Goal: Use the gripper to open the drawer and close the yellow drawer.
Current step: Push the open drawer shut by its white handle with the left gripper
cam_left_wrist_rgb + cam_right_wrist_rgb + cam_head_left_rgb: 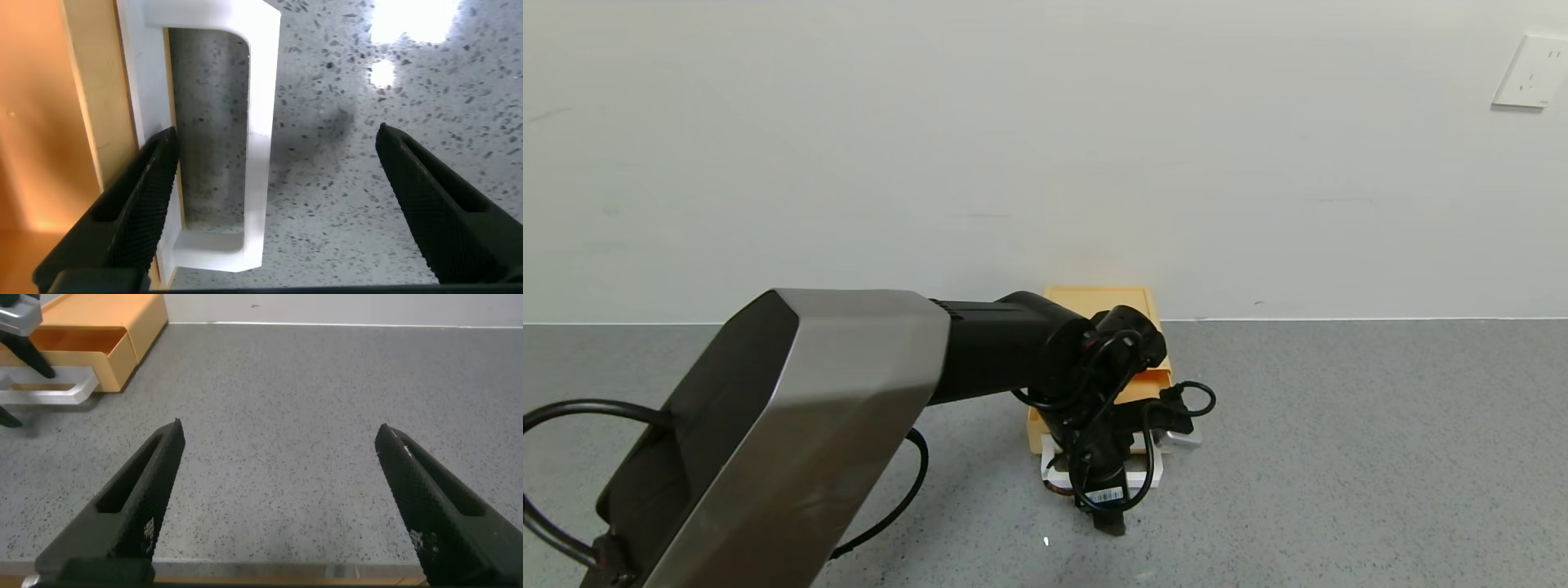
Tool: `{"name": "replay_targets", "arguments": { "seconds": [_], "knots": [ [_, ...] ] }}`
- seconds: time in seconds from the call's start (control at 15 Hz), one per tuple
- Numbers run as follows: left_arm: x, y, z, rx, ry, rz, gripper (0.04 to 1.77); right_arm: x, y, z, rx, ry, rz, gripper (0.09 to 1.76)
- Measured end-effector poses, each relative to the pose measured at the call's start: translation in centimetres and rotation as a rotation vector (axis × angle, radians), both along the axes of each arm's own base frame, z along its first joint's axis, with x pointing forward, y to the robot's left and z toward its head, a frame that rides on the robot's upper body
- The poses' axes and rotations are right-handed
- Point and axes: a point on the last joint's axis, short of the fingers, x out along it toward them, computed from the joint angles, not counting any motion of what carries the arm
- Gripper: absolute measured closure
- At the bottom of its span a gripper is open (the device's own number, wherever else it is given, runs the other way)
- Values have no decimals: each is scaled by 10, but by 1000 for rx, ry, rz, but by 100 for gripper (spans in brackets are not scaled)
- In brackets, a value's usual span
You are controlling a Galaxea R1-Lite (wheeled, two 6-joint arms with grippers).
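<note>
The pale-yellow drawer [1150, 385] stands pulled partly out of its flat yellow case [1094, 300] against the wall. Its white loop handle [1156, 467] faces me. My left gripper [1104, 500] points down at the handle and is open. In the left wrist view the left gripper [278, 163] straddles the outer bar of the handle [255, 122]: one finger [139, 212] is by the drawer front, the other [433, 204] over bare table. My right gripper [278, 441] is open and empty, well above the table to the right, out of the head view. From there the drawer [82, 345] shows open.
The grey speckled table [1339, 449] runs to a white wall. A wall socket [1531, 72] is at the upper right. My left arm's silver forearm [792, 425] and black cables [572, 408] fill the lower left.
</note>
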Motion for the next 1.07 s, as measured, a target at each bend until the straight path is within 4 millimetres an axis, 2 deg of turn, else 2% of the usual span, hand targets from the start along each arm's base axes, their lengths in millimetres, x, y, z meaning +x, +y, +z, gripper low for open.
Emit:
{"name": "replay_targets", "arguments": {
  "seconds": [0.33,1.07],
  "knots": [
    [9,1,-5,-2,-18,-8,7,0,0,0,0,0,0,14],
    [34,7,-2,-49,-158,38,7,0,0,0,0,0,0,14]
  ]
}}
